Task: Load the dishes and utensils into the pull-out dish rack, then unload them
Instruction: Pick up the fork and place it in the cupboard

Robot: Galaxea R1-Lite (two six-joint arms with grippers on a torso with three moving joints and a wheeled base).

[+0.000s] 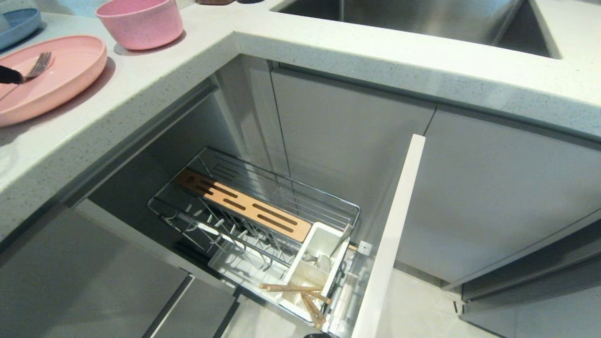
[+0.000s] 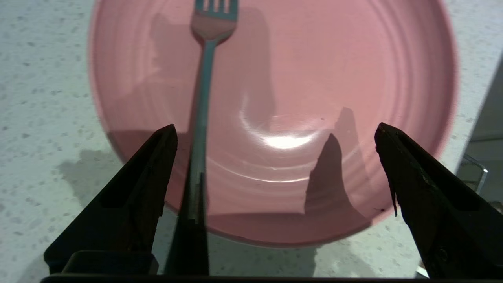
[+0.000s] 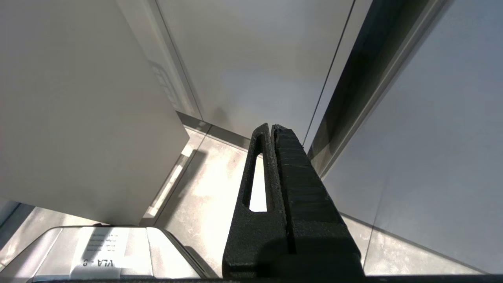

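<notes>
Two levels, you will note: a speckled white countertop (image 1: 291, 51) above, grey cabinet fronts and pale floor below. On the countertop lies the pink plate (image 1: 56, 80) with the fork (image 1: 38, 65) across it, tines pointing away from the left gripper (image 2: 275, 137), handle running back beside one finger (fingers spread wide, holding nothing). Right gripper (image 3: 272, 127) hangs closed. Chopsticks (image 1: 300, 291) lie in the pulled-out dish rack (image 1: 263, 220).

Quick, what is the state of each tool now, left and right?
Left tool: open, holding nothing, over the pink plate beside the fork.
Right tool: closed, empty, parked low by the cabinet.
</notes>
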